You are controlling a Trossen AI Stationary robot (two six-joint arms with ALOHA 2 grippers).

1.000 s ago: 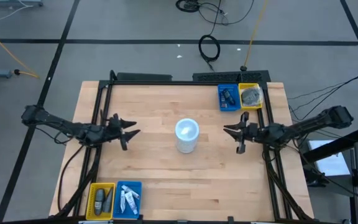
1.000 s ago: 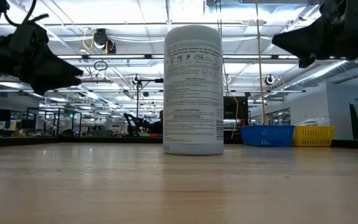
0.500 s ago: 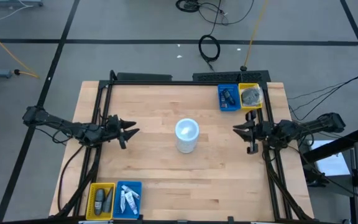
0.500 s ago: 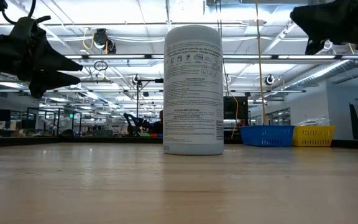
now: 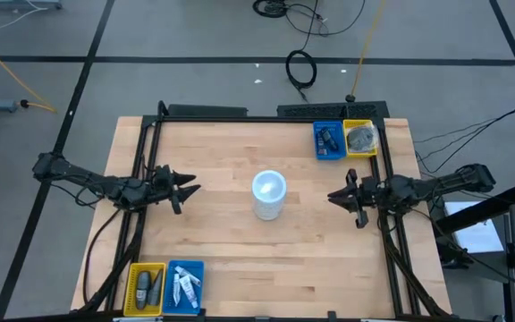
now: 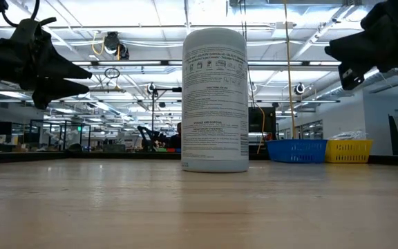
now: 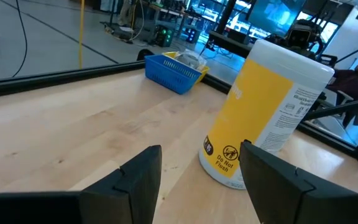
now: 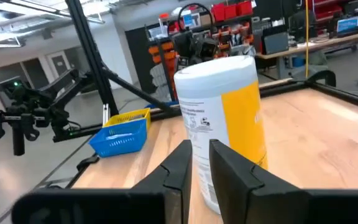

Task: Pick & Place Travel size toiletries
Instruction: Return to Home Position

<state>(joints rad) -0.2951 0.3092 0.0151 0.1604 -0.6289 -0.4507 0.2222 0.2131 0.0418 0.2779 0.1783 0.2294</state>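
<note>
End effector of right arm (image 5: 334, 197) has dropped lower.

You will find the toiletries sorted into four small trays. By the table corner on the left arm's side, dark grey pieces (image 5: 148, 286) lie in a yellow tray (image 5: 130, 291). White tubes (image 5: 183, 286) lie side by side in the blue tray (image 5: 200, 286) touching it. At the opposite corner, a small dark item (image 5: 329, 139) lies in a second blue tray (image 5: 316, 143). A grey roundish piece (image 5: 361, 137) fills the adjoining second yellow tray (image 5: 361, 122).
</note>
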